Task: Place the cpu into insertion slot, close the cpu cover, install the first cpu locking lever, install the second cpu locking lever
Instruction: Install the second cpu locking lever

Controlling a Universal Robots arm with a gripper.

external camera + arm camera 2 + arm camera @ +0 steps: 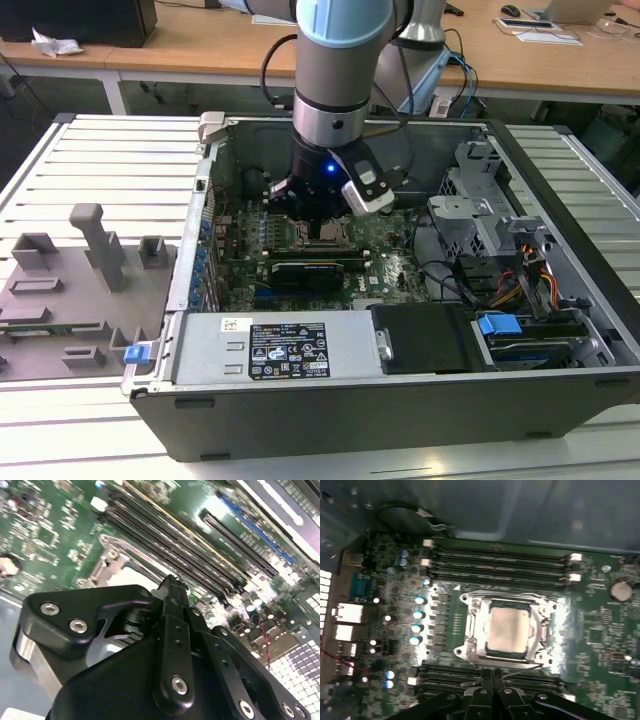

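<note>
Our gripper [493,676] hangs low inside the open computer case [560,380] that lies on the slatted bench [100,160], its fingers [487,682] pressed together and holding nothing, tips just short of the socket's near edge. Ahead of the tips lies the motherboard [600,630], carrying the insertion slot [470,645], flanked by long memory slots [500,560]. Down over the slot sits the cpu cover [540,625], a thin metal frame we judge stiff but springy. Through its cut-out shows the cpu [507,630], seated flat in the slot; we judge it light, rigid, smooth-topped and fragile underneath, best held by its edges. A locking lever [520,669] lies just beyond the fingertips.
</note>
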